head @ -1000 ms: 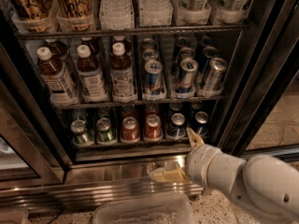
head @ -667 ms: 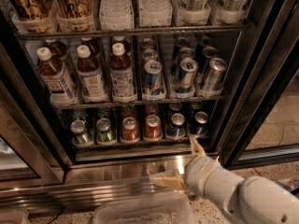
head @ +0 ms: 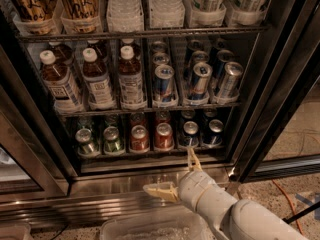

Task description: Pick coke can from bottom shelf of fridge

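Note:
Two short red coke cans [head: 139, 138] [head: 163, 135] stand side by side in the front row of the bottom shelf [head: 150, 157] of the fridge [head: 260, 99], with more red cans behind them. Green cans [head: 86, 143] stand to their left and dark blue cans [head: 190, 134] to their right. My gripper [head: 167, 170] is open and empty, low in front of the fridge base. One finger points up just under the shelf edge, below the nearest blue can. The other finger points left. It touches no can.
The rack above holds bottles [head: 95, 81] and tall silver-blue cans [head: 164, 84]. The stainless-steel base [head: 100, 186] runs under the shelf. A clear plastic bin [head: 150, 229] sits on the floor below my arm. An orange cable [head: 292, 196] lies at the right.
My arm and gripper have shifted a little to the left and down in front of the fridge base. The cans have not moved.

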